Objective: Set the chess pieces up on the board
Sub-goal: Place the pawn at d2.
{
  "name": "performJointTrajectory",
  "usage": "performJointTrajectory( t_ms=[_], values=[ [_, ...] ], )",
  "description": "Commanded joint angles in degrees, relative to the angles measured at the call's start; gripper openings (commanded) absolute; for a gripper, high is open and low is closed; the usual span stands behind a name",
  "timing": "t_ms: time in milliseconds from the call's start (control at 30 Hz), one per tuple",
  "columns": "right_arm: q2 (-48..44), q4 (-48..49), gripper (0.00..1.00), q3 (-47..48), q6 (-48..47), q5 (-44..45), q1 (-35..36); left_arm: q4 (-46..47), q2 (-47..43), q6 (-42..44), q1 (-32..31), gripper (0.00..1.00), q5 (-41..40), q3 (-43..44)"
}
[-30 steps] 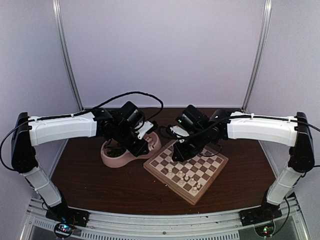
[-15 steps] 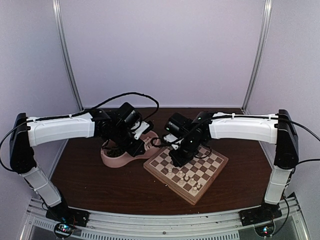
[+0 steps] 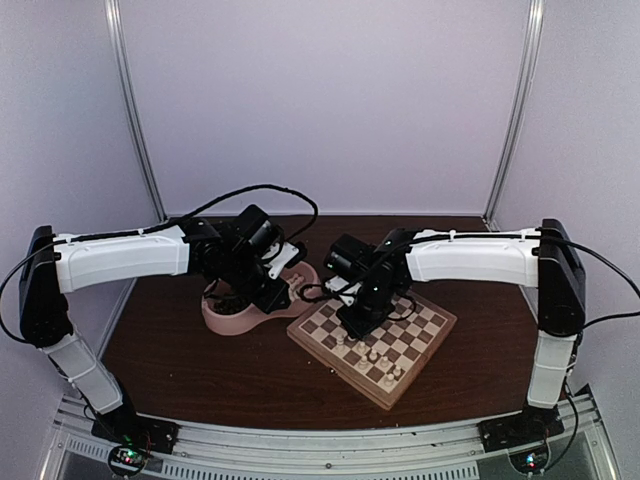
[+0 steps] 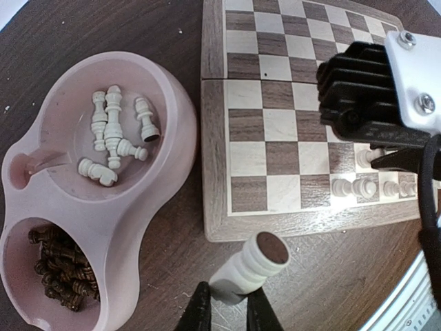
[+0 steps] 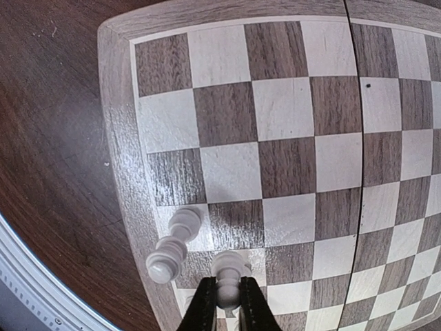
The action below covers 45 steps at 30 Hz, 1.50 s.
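Well, we are only at the start: the pink dish (image 4: 180, 138) holds a few white pieces (image 4: 110, 138) in one bowl and a heap of dark pieces (image 4: 58, 265) in the other. Our left hand (image 4: 229, 307) is closed tight on one white chessman (image 4: 251, 265) near the board (image 4: 215, 165). Only a few white men (image 4: 358, 186) sit along one edge, and our right hand (image 5: 224, 303) is closed tight on another piece (image 5: 229, 272) there.

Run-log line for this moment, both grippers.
left gripper: shut on felt-bottomed white piece, off board | right gripper: shut on second white piece, over board edge
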Motion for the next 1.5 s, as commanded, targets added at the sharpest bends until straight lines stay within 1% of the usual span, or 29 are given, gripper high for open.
performJointTrajectory(
  t_ms=[0,600,933,1333,1400,1467],
  values=[
    [1.61,-0.22,0.01,2.35,-0.61,1.66,0.15,-0.01,-0.33,-0.39,0.41,0.08,-0.36,0.46],
    [4.01,0.01,0.02,2.75,-1.01,2.4,0.11,-0.3,-0.56,-0.37,0.58,0.08,-0.36,0.33],
    [4.68,0.26,0.07,3.21,-1.14,2.45,0.15,-0.34,-0.58,-0.41,0.72,0.08,-0.36,0.03],
    [5.6,0.57,0.07,3.54,-1.14,2.38,0.15,-0.35,-0.82,-0.54,0.67,0.08,-0.38,-0.48],
    [5.77,0.49,0.09,3.52,-1.1,2.5,0.1,-0.34,-0.96,-0.57,0.67,0.08,-0.38,-0.56],
    [5.8,0.48,0.13,3.48,-1.1,2.61,0.15,-0.43,-0.92,-0.52,0.72,0.08,-0.4,-0.5]
  ],
)
